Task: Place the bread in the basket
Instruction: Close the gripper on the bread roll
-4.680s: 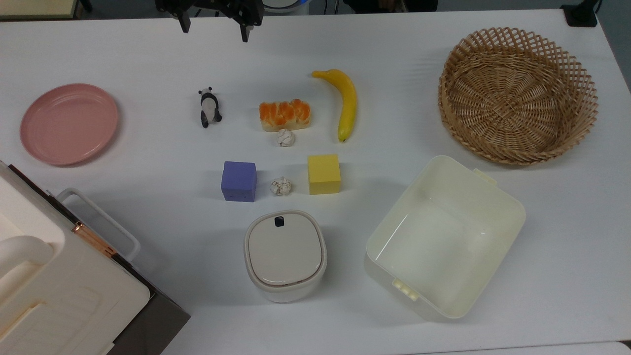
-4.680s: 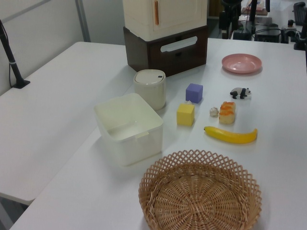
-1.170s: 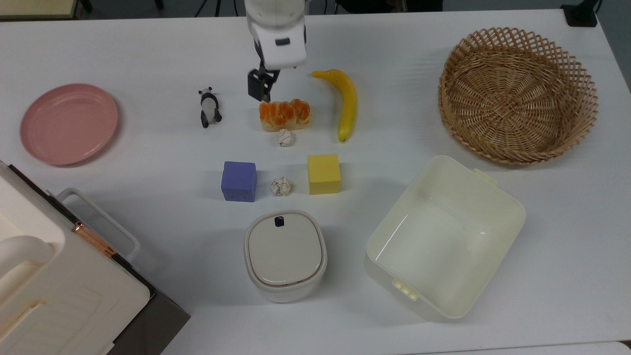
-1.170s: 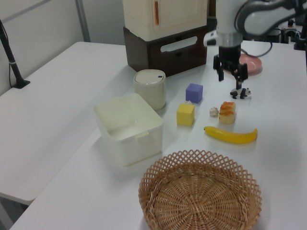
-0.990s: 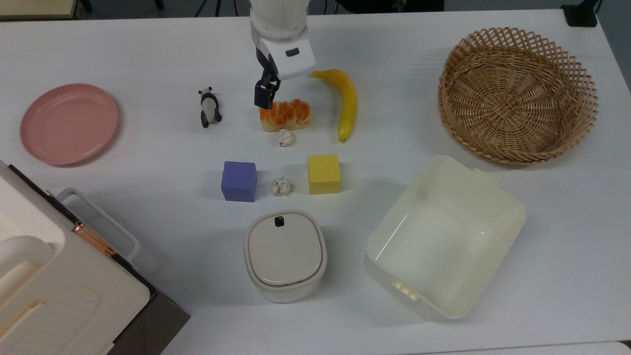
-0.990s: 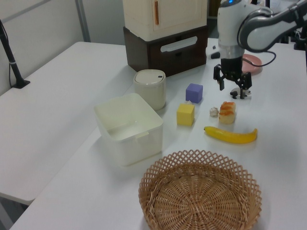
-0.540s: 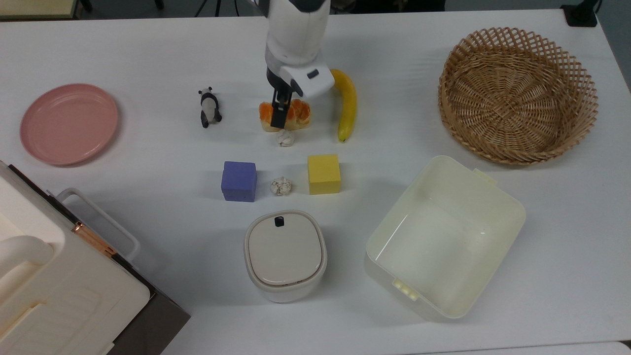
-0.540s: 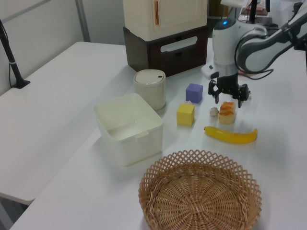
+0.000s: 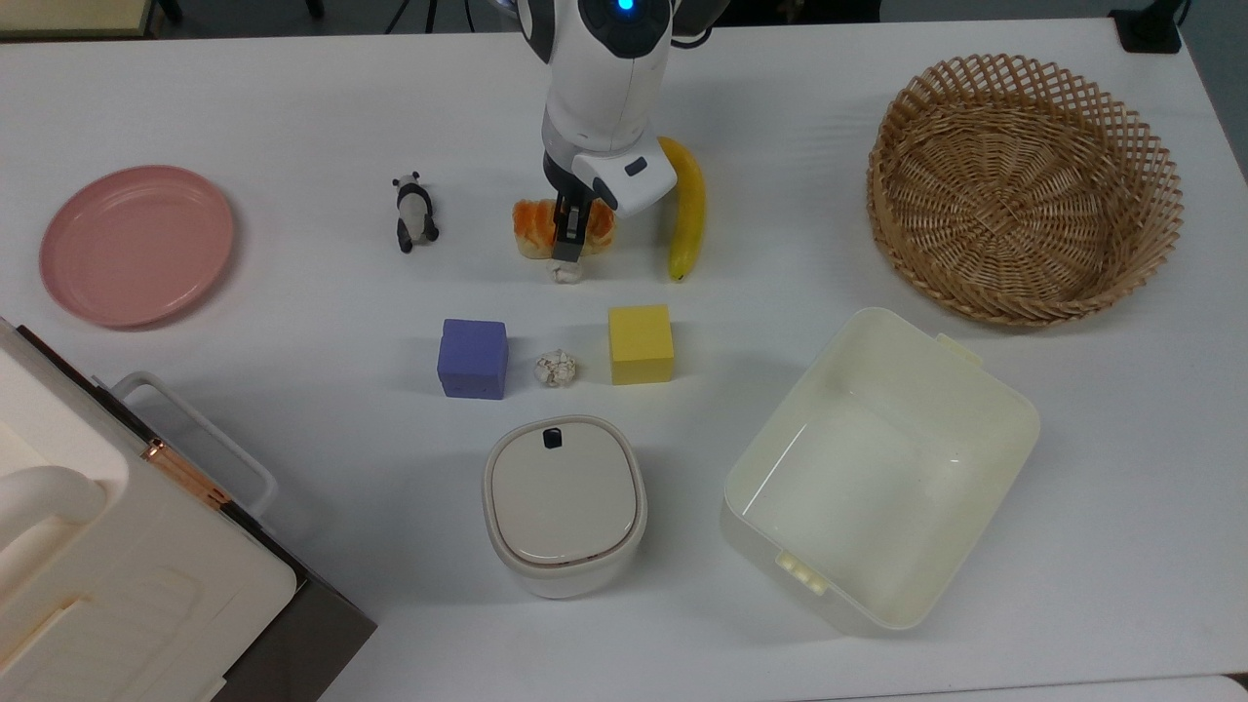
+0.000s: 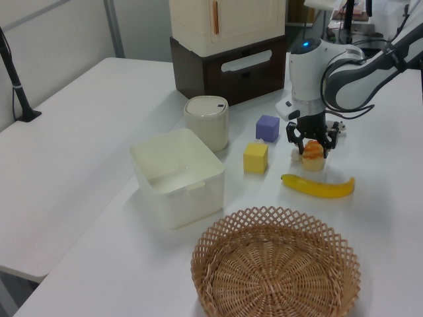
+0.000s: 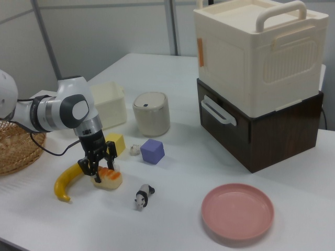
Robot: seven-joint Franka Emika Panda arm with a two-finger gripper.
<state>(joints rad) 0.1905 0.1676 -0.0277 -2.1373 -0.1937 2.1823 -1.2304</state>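
Heads up, your hand (image 10: 311, 144) is spread open straddling the bread (image 10: 312, 156) on the bench (image 10: 79, 132), and the paper ball (image 9: 565, 272) beside one fingertip might get pinched too, far from the basket (image 9: 1024, 185).

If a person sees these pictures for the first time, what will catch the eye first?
Probably the white robot arm reaching down mid-table, its gripper with jaws open astride the orange-topped bread, which lies beside a yellow banana. Next, the large wicker basket at the top view's upper right, and the pink plate at the top view's far left.
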